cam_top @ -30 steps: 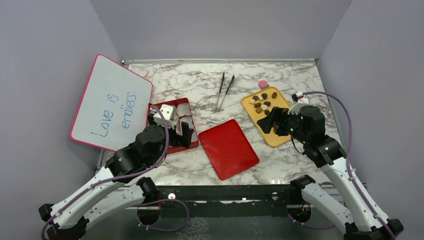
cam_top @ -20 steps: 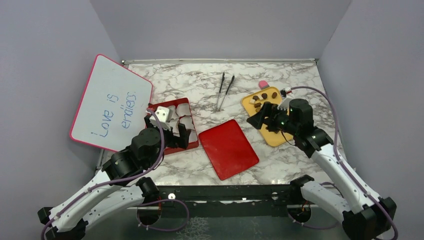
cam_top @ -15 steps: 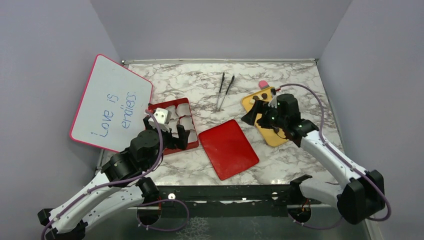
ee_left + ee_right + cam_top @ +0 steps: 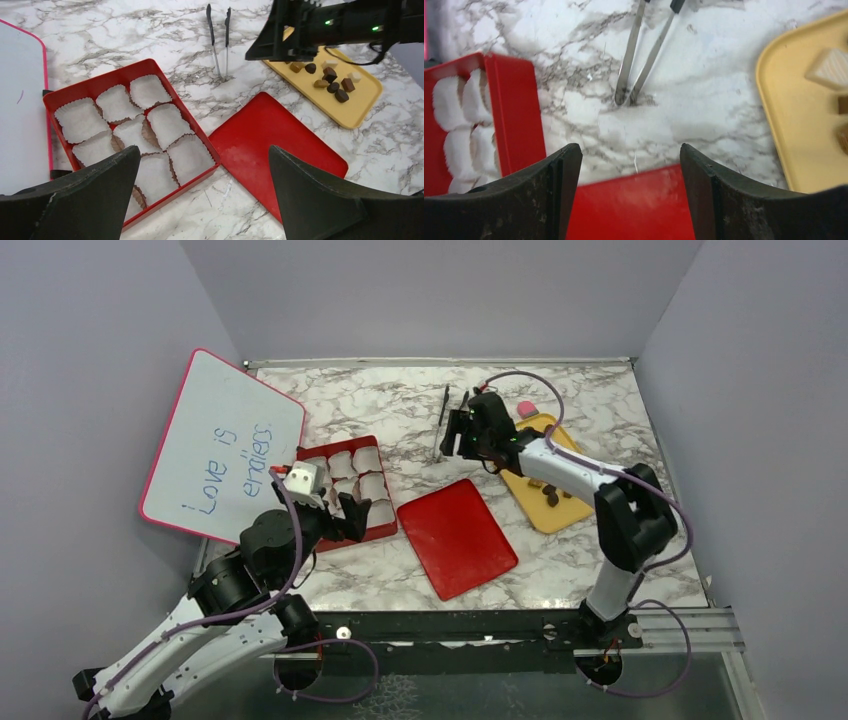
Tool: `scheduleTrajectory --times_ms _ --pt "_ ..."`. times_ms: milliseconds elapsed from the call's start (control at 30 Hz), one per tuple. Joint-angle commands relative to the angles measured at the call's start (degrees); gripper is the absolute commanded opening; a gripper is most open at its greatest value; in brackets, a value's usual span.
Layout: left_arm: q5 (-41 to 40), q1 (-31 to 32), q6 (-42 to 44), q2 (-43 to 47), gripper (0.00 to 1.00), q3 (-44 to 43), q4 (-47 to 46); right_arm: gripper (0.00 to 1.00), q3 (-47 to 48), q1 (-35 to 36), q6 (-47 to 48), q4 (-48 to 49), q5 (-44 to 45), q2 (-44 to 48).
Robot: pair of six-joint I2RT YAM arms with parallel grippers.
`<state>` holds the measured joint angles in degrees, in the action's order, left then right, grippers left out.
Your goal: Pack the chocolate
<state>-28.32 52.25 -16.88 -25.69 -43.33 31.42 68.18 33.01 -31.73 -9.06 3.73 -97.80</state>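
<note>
Top external view, inspector's query: where does the chocolate lie relative to the working end?

Technician: The small brown, tan and white chocolate pieces (image 4: 332,86) sit loose on the flat yellow plastic tray (image 4: 361,107) near the table's right edge. The right gripper (image 4: 629,150) is over the far middle of the table, so the pieces lie to its right and nearer the front. The right arm is the closer one. Its jaws stand apart with nothing between them.

Inspector: And directly ahead of it?

Technician: The slim metal tongs (image 4: 630,55), black-ended, lie flat on the marble-pattern top. Their long axis runs toward the far edge, joined end nearest the fingertips, untouched. My judgement: the next move is a grip on them.

Inspector: Left side?

Technician: The left gripper (image 4: 203,152) hangs wide and empty above the red rectangular box (image 4: 100,80) of crimped white paper cups (image 4: 117,102); those in view are unfilled. The glossy red lid (image 4: 270,135) lies just beside the box.
</note>
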Motion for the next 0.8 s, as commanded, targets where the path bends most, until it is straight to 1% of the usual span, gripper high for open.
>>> scheduleTrajectory --times_ms 0,133,267,367,533,633,767 --pt "-2.6 0.1 0.1 2.9 0.99 0.7 -0.7 0.76 8.9 3.0 -0.3 -0.6 10.9 -8.9" --pt "-3.2 0.1 -0.1 4.3 0.99 0.8 -0.7 0.72 16.7 5.8 -0.2 -1.6 18.9 -16.5" --pt "-3.4 0.1 0.0 4.8 0.99 0.9 -0.7 0.7 23.9 6.9 -1.1 -6.7 25.0 -23.7" --pt "-3.4 0.2 0.0 5.0 0.99 0.9 -0.7 0.67 26.4 7.0 -1.0 -7.7 26.7 -26.5" --pt "-3.1 0.1 -0.1 4.9 0.99 1.0 -0.8 0.63 30.1 7.0 -0.7 -9.3 30.6 -30.3" --pt "-3.0 0.1 0.0 4.4 0.99 1.0 -0.7 0.6 31.2 6.8 0.1 -8.8 29.9 -31.8" --pt "-2.3 0.2 0.0 4.0 0.99 1.1 -0.7 0.55 31.7 6.4 3.4 -6.6 27.9 -33.2"
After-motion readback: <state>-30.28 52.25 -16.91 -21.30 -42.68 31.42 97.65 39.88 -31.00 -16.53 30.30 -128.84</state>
